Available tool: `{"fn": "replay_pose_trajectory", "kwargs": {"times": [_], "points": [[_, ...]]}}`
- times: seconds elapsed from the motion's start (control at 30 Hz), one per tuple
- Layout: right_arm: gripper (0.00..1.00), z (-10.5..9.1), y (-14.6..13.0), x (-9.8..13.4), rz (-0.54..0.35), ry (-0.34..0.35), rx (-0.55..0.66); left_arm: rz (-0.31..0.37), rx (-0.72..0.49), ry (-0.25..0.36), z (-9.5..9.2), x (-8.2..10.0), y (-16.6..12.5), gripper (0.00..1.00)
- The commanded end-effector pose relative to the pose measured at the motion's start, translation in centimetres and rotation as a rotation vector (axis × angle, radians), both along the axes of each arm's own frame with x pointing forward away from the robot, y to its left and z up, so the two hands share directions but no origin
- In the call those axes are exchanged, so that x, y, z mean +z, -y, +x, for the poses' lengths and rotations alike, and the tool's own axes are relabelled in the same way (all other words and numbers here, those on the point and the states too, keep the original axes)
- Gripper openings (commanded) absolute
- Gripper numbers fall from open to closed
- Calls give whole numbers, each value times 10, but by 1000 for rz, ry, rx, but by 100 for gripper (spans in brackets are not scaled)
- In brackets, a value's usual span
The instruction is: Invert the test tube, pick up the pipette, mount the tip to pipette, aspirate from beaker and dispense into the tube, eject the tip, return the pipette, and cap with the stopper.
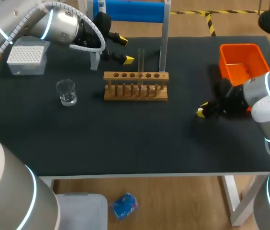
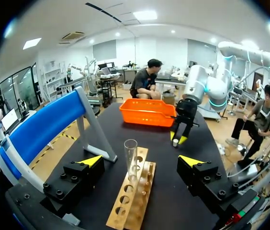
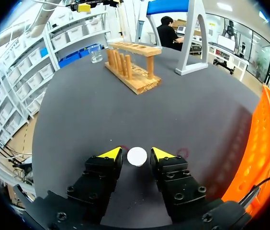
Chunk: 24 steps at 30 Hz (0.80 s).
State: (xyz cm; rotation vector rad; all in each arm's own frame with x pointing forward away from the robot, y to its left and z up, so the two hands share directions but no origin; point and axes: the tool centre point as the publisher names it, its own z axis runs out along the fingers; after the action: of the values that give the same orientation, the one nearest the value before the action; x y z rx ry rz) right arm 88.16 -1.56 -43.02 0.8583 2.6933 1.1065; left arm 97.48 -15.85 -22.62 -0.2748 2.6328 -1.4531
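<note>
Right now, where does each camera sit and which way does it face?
Head view: above and behind the robot, looking down on the table; left arm and right arm show.
Left wrist view: on the left arm, past its open left gripper, over tube and rack toward the bin and right gripper.
Right wrist view: on the right arm, over the stopper between its open fingers toward the rack.
All three show the rack.

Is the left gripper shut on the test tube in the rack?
No: the left gripper is open, fingers wide apart, and the test tube stands upright in the rack, touched by neither.
</note>
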Motion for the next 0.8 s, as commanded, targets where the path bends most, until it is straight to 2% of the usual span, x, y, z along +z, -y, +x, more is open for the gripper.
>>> {"fn": "replay_pose_trajectory", "kwargs": {"times": [0.03,0.5,0.67,0.77,0.8], "points": [[38,0,0,1,1,0,0,-26,-203,-123,5,0,-2,100],[34,3,-2,3,3,6,2,-26,-203,-123,5,0,-2,100],[20,2,-2,3,3,3,2,-26,-203,-123,5,0,-2,100],[0,1,-2,2,0,3,1,-26,-203,-123,5,0,-2,100],[0,1,-2,2,0,3,-1,-26,-203,-123,5,0,-2,100]]}}
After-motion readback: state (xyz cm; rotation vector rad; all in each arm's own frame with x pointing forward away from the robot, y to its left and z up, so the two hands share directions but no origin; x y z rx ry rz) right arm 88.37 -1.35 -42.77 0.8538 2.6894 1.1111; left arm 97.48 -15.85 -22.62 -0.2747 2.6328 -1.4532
